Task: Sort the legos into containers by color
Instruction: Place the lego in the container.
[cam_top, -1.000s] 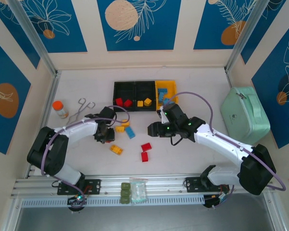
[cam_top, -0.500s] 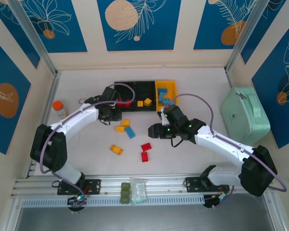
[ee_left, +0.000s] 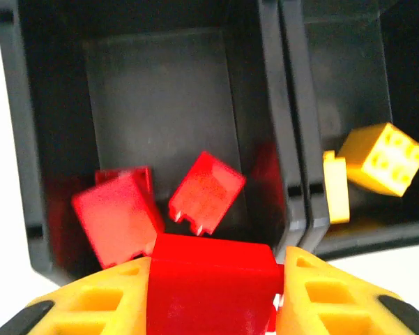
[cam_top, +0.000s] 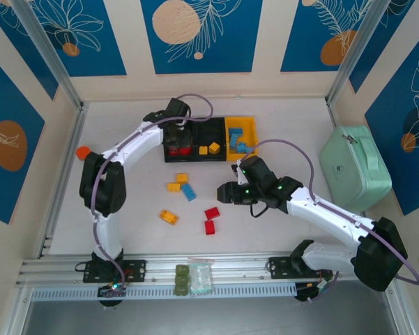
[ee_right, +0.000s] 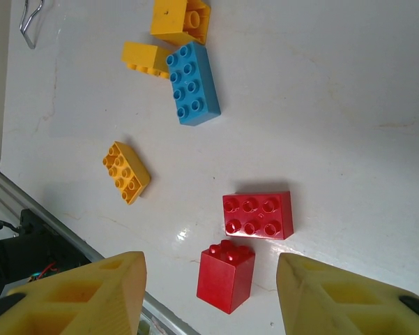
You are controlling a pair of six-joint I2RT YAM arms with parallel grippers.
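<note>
The white table is matte and faintly scuffed. It is boxed in by cream walls with blue leaf panels, and metal posts stand at the far corners.

The left fingers are clenched on a red brick, held above the near wall of the left black bin. Just beyond the fingertips, two red legos lie loose on that bin's floor. To their right, past the shared wall, the middle black bin holds yellow legos. The yellow bin ends the row, with blue legos inside.

The right fingers are released, wide apart with nothing between them, over the table. A square red lego sits below the gap between them, and an oblong red one lies just beyond it. A yellow oblong lies ahead of the left finger. Farther ahead, a blue lego lies beside two yellow ones.

Bare table runs from the right of these fingers to the mint-green case. The table's near edge and its metal rail pass close by their left finger.
</note>
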